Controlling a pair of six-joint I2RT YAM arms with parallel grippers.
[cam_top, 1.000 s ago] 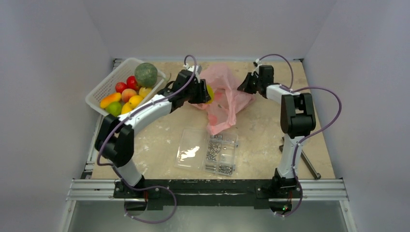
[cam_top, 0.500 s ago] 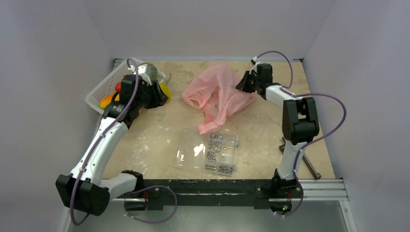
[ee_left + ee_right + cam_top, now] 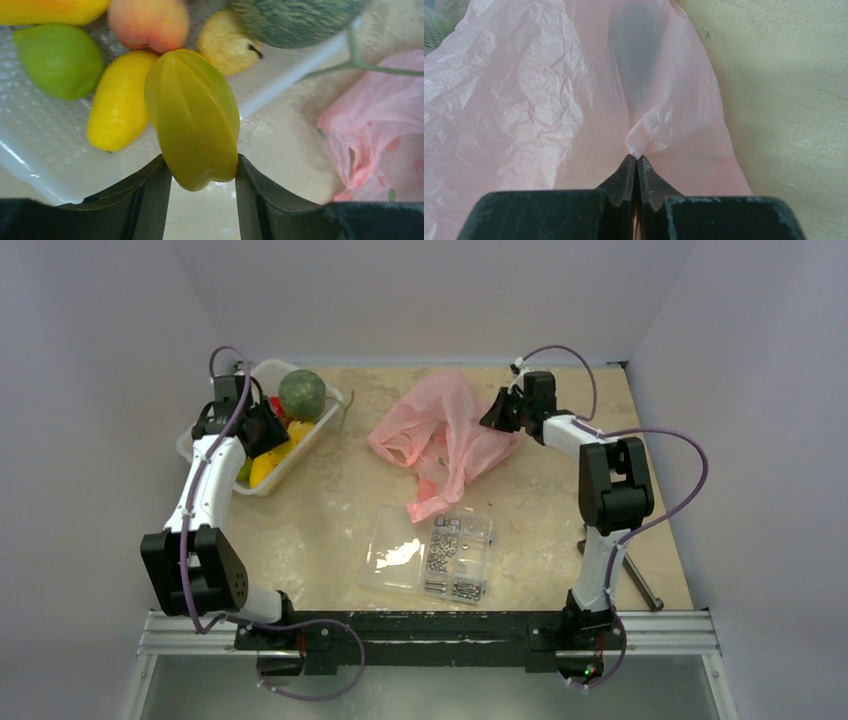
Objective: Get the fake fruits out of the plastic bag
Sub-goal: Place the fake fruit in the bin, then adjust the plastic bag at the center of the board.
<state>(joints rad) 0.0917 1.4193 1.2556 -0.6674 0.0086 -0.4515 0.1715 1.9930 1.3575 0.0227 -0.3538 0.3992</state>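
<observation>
My left gripper (image 3: 200,158) is shut on a yellow-green ribbed star fruit (image 3: 195,112) and holds it over the white basket (image 3: 206,427) at the far left. In the top view the left gripper (image 3: 262,428) is above the basket's middle. The basket holds the grey-green melon (image 3: 302,393), also seen in the left wrist view (image 3: 295,17), plus yellow, green, peach and red fruits. The pink plastic bag (image 3: 440,430) lies crumpled at the table's back middle. My right gripper (image 3: 497,415) is shut on a pinch of the bag's right edge (image 3: 644,140); its jaws (image 3: 637,159) are pressed together.
A flat clear case of metal screws (image 3: 432,550) lies in front of the bag. A metal tool (image 3: 636,578) lies by the right arm's base. The basket's near rim (image 3: 295,70) separates the fruits from bare table. Walls close in on the left, back and right.
My left arm has swung left from the bag to over the basket, carrying the star fruit. The bag has sagged and shifted slightly left. The right gripper has stayed shut on the bag.
</observation>
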